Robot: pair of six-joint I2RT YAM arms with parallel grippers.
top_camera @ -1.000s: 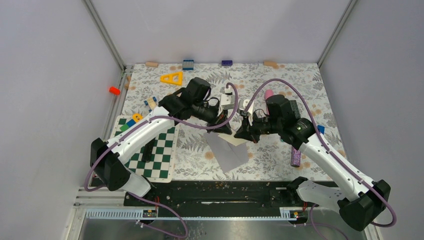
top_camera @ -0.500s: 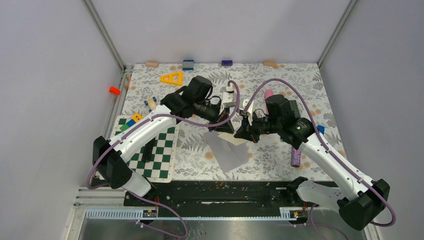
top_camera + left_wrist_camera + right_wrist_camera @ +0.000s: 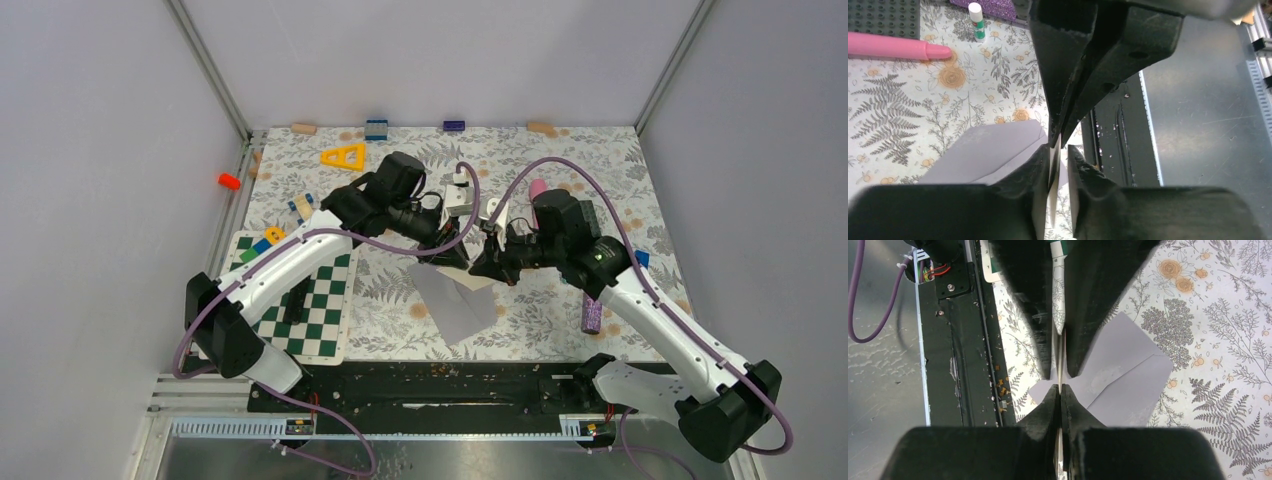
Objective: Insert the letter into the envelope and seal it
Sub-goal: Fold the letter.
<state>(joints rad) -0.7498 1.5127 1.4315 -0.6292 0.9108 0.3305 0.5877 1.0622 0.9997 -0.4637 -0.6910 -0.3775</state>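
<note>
Letter (image 3: 472, 283) pinched by right claw, left claw slightly open around it; envelope (image 3: 456, 310) (flat) below.

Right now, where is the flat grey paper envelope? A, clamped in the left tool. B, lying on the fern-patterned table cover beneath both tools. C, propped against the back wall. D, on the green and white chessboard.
B: the flat grey paper envelope lies on the fern-patterned table cover beneath the left tool and right tool, the latter of which pinches the tan parchment letter instead.
</note>
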